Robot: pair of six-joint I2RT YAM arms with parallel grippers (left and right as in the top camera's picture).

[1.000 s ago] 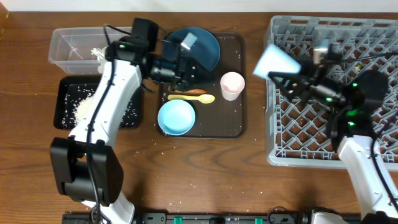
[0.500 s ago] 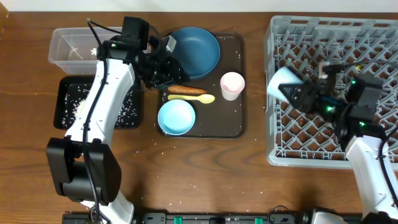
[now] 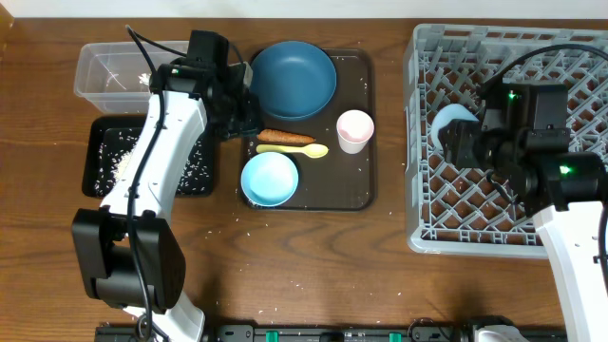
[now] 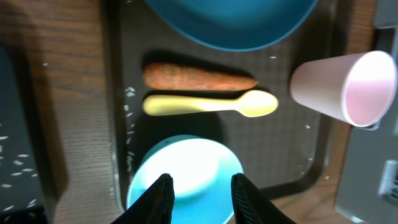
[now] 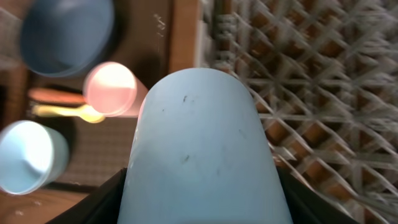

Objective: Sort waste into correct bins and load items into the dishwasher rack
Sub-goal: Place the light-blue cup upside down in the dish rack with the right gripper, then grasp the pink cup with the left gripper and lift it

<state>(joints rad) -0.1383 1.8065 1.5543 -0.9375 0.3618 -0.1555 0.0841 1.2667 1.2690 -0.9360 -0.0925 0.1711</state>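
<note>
Clear plastic tub (image 3: 106,74): far left on the surface, with a scrap of white tissue (image 3: 145,79) at its right end, partly behind my left arm.
Black tray (image 3: 100,180): just in front of the tub, with rice grains (image 3: 123,161) scattered inside it.
Left hand (image 4: 202,182): released, its fingers apart with nothing between them, hovering over the brown tray's left edge by the carrot.
Brown serving tray (image 3: 334,185): the dark blue plate (image 3: 293,79) sits at the far end. The carrot (image 3: 285,137) and yellow spoon (image 3: 293,150) lie side by side mid-tray, with the bowl nearest me and the pale pink cup (image 3: 354,130) on the right.
Right hand (image 5: 200,199): grasping the small light blue cup (image 3: 448,123) over the left side of the rack. I cannot tell whether the cup touches the pegs.
Dishwasher rack (image 3: 446,223): far right on the surface.
</note>
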